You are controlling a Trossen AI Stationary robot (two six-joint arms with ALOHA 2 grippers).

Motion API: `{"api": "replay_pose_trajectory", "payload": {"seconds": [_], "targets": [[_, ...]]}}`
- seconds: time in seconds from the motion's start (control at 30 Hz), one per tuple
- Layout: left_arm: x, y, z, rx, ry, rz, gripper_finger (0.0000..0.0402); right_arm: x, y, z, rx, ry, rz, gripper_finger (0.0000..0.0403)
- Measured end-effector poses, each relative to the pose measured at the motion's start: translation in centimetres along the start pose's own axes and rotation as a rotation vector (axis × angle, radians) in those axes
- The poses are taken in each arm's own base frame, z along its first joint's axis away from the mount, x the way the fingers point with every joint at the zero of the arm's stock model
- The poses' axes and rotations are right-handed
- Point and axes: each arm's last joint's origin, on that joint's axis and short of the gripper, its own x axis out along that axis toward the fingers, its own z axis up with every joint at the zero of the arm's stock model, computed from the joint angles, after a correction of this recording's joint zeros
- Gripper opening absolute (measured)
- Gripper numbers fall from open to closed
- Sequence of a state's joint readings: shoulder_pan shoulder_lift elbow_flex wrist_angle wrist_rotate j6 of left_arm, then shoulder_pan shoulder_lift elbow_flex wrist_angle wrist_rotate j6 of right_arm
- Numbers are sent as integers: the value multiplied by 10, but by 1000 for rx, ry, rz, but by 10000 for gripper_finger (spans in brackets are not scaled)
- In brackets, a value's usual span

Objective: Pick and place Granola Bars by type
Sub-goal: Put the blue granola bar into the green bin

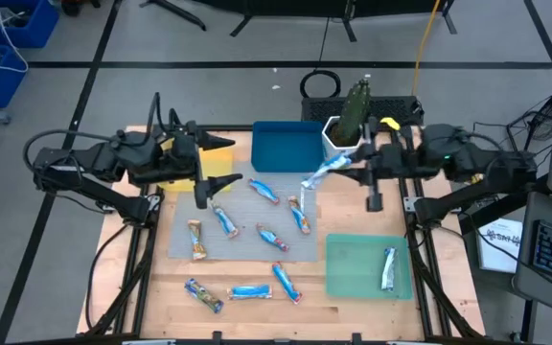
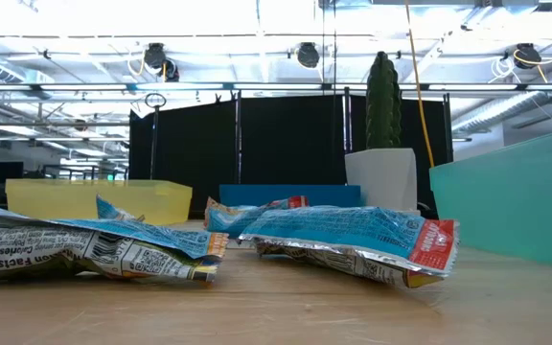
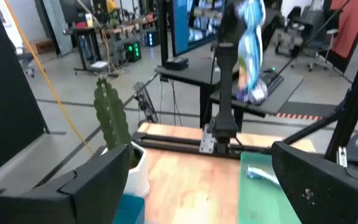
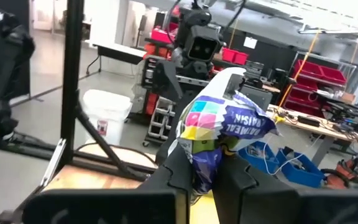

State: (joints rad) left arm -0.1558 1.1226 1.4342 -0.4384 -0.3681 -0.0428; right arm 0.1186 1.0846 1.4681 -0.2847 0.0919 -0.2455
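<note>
Several granola bars in blue wrappers [image 1: 271,237] lie flat on a grey mat [image 1: 185,251], and three more [image 1: 249,290] lie on the wood near the front edge. One bar [image 1: 388,268] lies in the green tray [image 1: 353,273]. My right gripper [image 1: 349,161] is shut on a multicoloured bar [image 4: 224,121], held high just right of the blue tray [image 1: 286,144]. My left gripper [image 1: 217,187] stands open above the yellow tray's [image 1: 172,182] right edge, with nothing between its fingers. The low view shows no gripper. My right gripper pinches one end of the multicoloured bar [image 4: 202,167] between its two fingers [image 4: 174,169]. The fingers come about level from the table's right side. The rest of the bar [image 1: 322,172] sticks out beyond the fingertips toward the table's left, lifted clear of the table.
A potted cactus [image 1: 355,113] in a white pot stands at the back, just behind my right gripper. The table's wooden surface [image 1: 257,321] runs along the near edge. Black frame bars [image 1: 137,259] flank the table on both sides.
</note>
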Motion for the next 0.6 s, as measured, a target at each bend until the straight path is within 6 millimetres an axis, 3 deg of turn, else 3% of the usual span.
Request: {"api": "replay_pose_trajectory", "payload": {"seconds": [0.3,0.6], "targets": [[0,0,-1,-42,13,2,390,-43,2,8,-25,-3,67,21],[0,1,-1,-74,9,53,390,-63,22,7,-79,31,226,19]]}}
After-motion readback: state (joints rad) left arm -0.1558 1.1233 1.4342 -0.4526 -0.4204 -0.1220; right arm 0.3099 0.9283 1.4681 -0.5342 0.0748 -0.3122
